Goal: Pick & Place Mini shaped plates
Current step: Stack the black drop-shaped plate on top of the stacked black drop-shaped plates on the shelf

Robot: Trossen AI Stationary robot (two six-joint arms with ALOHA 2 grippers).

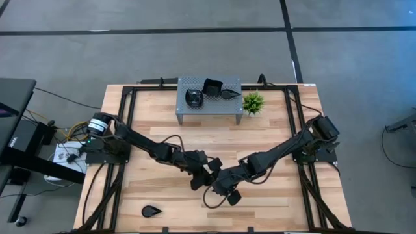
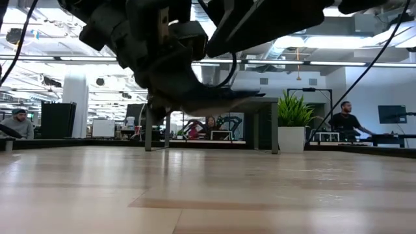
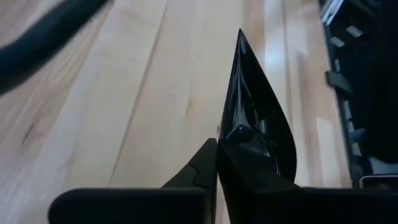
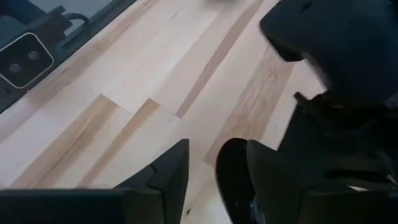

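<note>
My left gripper (image 1: 209, 170) is at the table's middle, shut on a glossy black teardrop mini plate (image 3: 252, 112), which shows its broad face in the left wrist view. My right gripper (image 1: 224, 188) stands open close beside it, and bare wood shows between its fingers (image 4: 202, 177). Another teardrop plate (image 1: 151, 211) lies flat near the table's front edge. Three more black plates (image 1: 211, 88) sit on top of the grey stand (image 1: 208, 110) at the back. My left gripper pinches the teardrop plate between its two fingers at the plate's wide rounded end (image 3: 239, 140). The plate stands on edge in the hold, and its pointed tip (image 3: 240, 37) sticks out ahead of the fingers. It hangs clear above the table (image 2: 227, 97).
A small green potted plant (image 1: 253, 102) stands right of the grey stand. A black frame rail (image 1: 130, 117) runs around the wooden tabletop. Bare wood lies open at the front right and front left. People sit at desks in the room behind.
</note>
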